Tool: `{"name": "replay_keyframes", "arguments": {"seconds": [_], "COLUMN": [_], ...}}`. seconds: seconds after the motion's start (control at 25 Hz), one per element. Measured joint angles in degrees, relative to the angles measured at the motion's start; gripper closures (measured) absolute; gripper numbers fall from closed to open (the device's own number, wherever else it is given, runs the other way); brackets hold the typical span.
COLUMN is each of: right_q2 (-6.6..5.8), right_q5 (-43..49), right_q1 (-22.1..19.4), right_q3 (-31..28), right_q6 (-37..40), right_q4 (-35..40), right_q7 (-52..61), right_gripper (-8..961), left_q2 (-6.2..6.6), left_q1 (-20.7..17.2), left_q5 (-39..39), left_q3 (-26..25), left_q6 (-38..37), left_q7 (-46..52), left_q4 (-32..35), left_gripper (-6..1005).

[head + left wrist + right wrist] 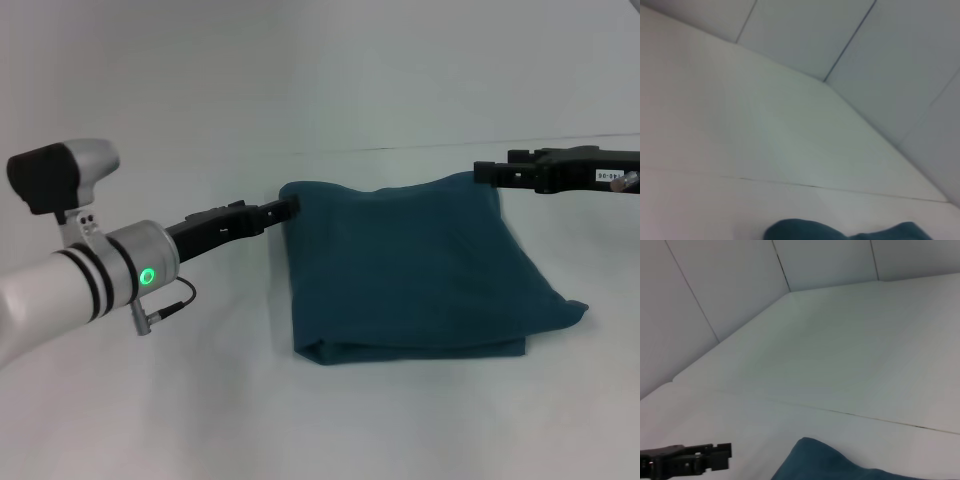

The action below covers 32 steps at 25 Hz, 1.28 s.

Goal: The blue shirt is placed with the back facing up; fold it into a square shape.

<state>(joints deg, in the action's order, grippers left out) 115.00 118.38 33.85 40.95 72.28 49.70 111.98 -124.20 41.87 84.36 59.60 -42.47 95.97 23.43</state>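
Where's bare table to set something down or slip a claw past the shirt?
Bare table runs nearest the robot, below the blue shirt's near fold, and beyond its far edge toward the wall. It is crowded at the far corners: left claw at one, right claw at the other.

A rounded edge of the dark teal-blue soft fabric shirt (840, 462) rises at the lower border of the view, lying on the pale white flat bench (850, 360). A thin dark seam line crosses the bench just beyond the cloth. Farther off, beside the shirt, the black left tool (715, 456) reaches in. Behind the bench stand pale wall panels (715, 285) with dark joints.
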Motion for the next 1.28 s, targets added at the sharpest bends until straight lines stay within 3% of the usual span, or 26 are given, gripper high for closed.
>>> {"name": "replay_keyframes", "arguments": {"seconds": [0.24,0.44,0.8,1.28], "right_q2": [-0.44,-0.60,-0.21,0.03], "right_q5": [-0.17,-1.39,-1.49,-1.26], "right_q1": [0.12,0.11,-0.01,-0.51], "right_q3": [-0.07,-0.28,-0.42,-0.61], "right_q6": [0.12,0.68,0.25,-1.15], "right_q4": [0.91,1.14,1.11,0.45], "right_q7": [0.67,0.69,0.25,0.08], "right_gripper": [235,147,152,157], "left_q2": [-0.09,-0.09,-0.43,-0.04], "left_q1": [2.80,3.89,5.32,3.95], "left_q5": [0.00,-0.03,-0.49,-0.31], "left_q3": [3.85,7.59,14.86,16.00], "left_q6": [4.62,4.63,6.25,5.19], "left_q7": [0.17,0.16,-0.70,0.90], "left_q4": [-1.08,-0.98,-0.80,-0.49], "left_gripper": [50,50,49,50]}}
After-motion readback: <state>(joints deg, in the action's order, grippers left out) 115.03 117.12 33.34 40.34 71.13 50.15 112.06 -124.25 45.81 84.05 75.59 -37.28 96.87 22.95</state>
